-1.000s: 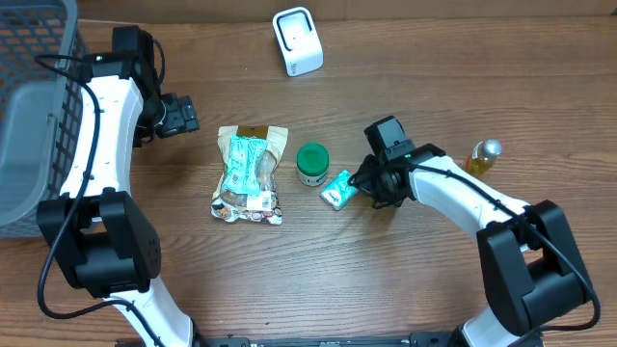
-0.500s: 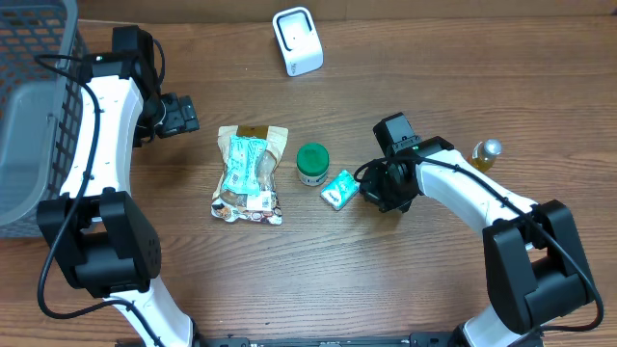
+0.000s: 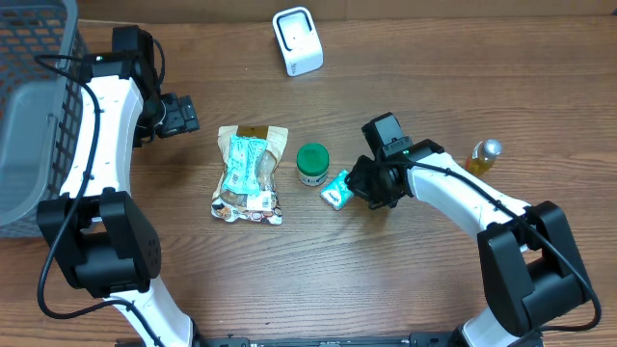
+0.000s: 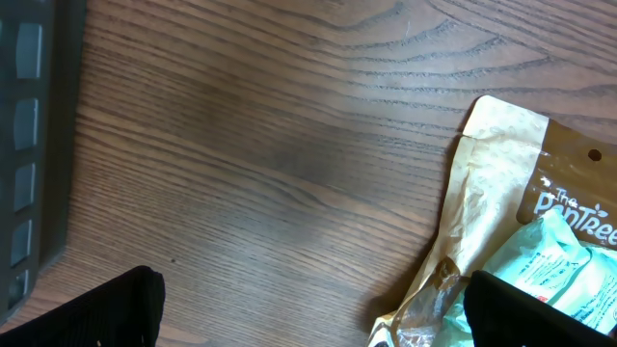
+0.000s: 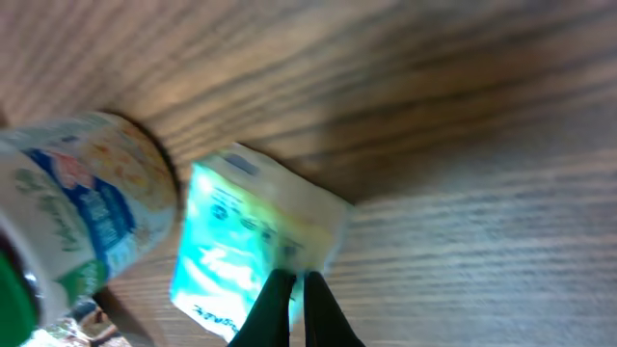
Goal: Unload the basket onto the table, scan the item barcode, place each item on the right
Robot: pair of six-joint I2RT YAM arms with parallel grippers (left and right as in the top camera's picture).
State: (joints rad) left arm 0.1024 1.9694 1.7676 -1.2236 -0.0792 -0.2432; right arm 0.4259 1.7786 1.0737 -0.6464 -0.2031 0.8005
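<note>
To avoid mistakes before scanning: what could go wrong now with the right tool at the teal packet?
The right tool is shut at only the edge of the teal packet; it holds nothing, and a thin pinch there may slip on lifting. The green-lidded jar stands close beside the packet and could be knocked. The bottle stands near the right arm; a swing may tip it.

Right gripper (image 5: 297,281) shut over teal packet (image 5: 236,241) edge, green-lidded jar (image 5: 87,198) beside it, wooden table (image 5: 472,135)

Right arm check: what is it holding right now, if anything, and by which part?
The right gripper holds nothing; it is shut just over the small teal packet, at its edge nearest the wrist camera. The left gripper holds nothing.
</note>
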